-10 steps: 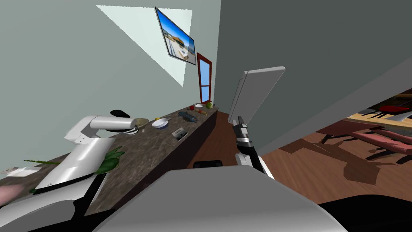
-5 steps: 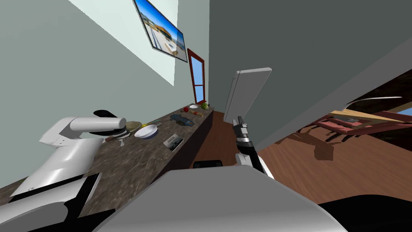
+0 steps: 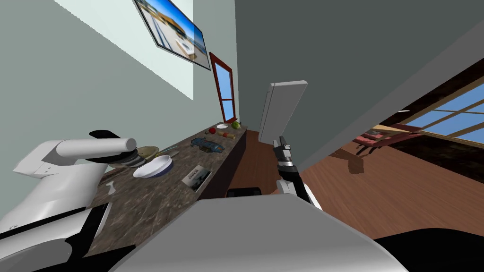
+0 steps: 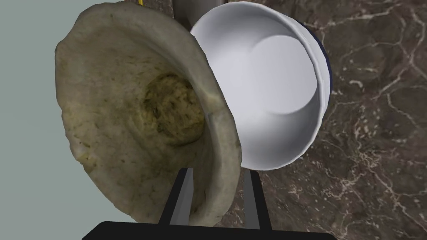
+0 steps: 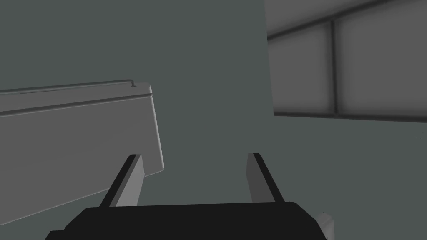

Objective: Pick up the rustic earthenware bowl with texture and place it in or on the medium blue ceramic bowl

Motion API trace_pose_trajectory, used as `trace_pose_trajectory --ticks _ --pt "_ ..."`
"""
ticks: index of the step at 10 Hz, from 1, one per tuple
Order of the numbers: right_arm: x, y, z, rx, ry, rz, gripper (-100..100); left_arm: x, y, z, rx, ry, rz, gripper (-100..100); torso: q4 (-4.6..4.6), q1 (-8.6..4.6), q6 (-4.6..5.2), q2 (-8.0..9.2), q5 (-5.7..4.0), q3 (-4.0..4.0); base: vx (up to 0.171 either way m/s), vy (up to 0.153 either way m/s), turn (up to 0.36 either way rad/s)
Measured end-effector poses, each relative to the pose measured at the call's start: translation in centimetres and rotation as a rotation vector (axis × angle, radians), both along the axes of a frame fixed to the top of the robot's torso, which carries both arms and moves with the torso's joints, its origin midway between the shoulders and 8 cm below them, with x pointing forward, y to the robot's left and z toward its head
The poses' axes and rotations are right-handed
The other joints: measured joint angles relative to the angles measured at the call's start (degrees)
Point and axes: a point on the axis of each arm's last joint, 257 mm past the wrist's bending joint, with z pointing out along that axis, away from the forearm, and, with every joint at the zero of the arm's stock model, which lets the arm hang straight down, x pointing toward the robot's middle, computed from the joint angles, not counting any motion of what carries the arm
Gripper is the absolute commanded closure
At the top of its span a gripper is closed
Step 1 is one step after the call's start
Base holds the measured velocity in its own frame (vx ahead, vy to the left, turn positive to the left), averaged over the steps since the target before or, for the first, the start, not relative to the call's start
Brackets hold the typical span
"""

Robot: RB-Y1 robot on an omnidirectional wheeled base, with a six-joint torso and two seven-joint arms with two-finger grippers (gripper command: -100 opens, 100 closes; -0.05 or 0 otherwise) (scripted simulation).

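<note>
- Where my left pincer (image 4: 217,175) reaches out over the dark marbled counter (image 4: 375,125), it is pinching the wall of the earthenware bowl (image 4: 137,108), with one finger inside the bowl and the other outside it against the rim.
- That bowl is rough, mottled tan and olive. It is tipped up on its side, so its mouth faces back along my hand and its browner bottom shows.
- Just beside it sits the blue bowl (image 4: 271,96), white inside with a sliver of dark blue along its outer edge, resting on the counter.
- From my hand, the earthenware rim overlaps the blue bowl's rim. I cannot tell whether the two touch, or whether the earthenware bowl is off the counter.
- From my head, the earthenware bowl lies on the side nearest the pale green wall (image 3: 71,71), and the blue bowl lies further toward the counter's open edge.
- Nearer that edge, a small card (image 3: 196,175) lies flat.
- My right pincer (image 5: 193,155) is held up away from the counter with its fingers spread and nothing between them, in front of a light grey slab (image 5: 75,129).
</note>
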Motion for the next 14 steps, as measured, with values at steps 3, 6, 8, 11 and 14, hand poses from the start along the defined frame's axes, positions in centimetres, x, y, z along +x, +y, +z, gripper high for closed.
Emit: trace_pose_trajectory --ticks 3,6,8,11,14 --pt "0.0 0.0 0.0 0.0 0.0 0.0 0 -1.0 0.4 -0.6 -0.042 -0.006 0.044 -100 0.11 -0.23 -0.18 0.37 -0.07 0.23 0.037 0.022 -0.045" --pt "0.0 0.0 0.0 0.0 0.0 0.0 0 -1.0 0.4 -0.6 -0.042 -0.006 0.043 -100 0.18 -0.36 -0.19 0.62 -0.12 0.39 0.0 0.0 0.0" --pt "0.0 0.0 0.0 0.0 0.0 0.0 0 -1.0 0.4 -0.6 -0.042 -0.006 0.043 0 0.19 -0.37 -0.2 0.64 -0.12 0.4 0.0 0.0 0.0" --pt "0.0 0.0 0.0 0.0 0.0 0.0 0 -1.9 0.5 -0.3 -0.054 0.009 0.08 -100 0.23 -0.05 -0.18 0.82 -0.06 0.5 -0.057 0.098 -0.229" --pt "0.0 0.0 0.0 0.0 0.0 0.0 0 -3.6 0.6 0.1 -0.078 0.038 0.15 -100 0.23 0.03 -0.16 0.84 -0.03 0.51 -0.054 0.09 -0.207"
